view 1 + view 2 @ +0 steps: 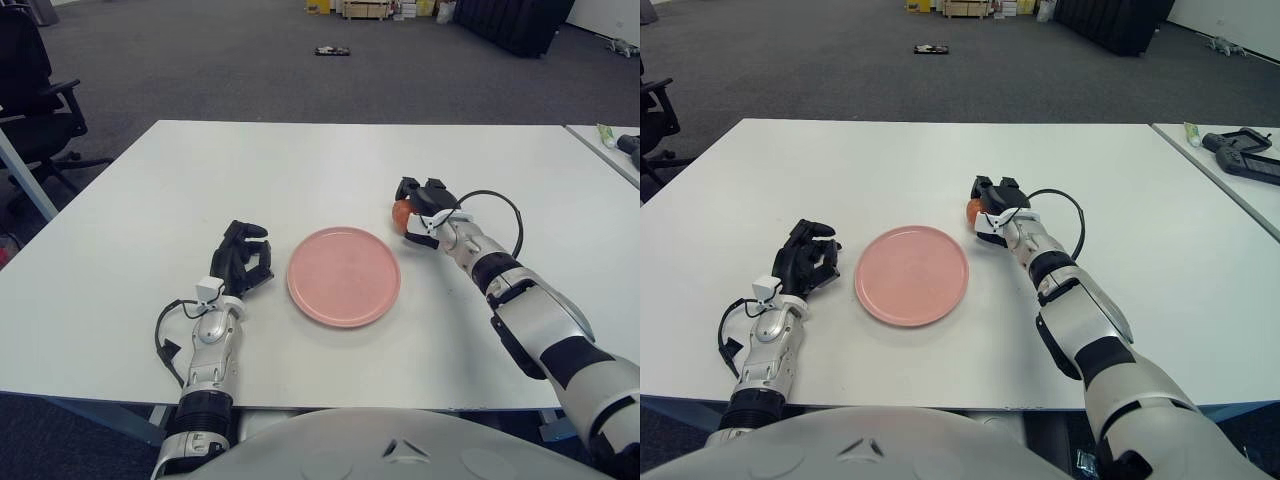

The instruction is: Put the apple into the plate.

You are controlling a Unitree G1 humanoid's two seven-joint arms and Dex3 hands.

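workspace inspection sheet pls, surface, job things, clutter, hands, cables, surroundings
surface: white table, bare around the plate.
job's things: pink plate at centre, nothing on it; apple beyond its right rim, in the right hand.
clutter: nothing seen on this table.
hands: right hand shut on the apple; left hand left of the plate, fingers curled, holding nothing.
cables: black cable loop at the right wrist; another by the left forearm.
surroundings: grey carpet, office chair far left, second table at right carrying small items.
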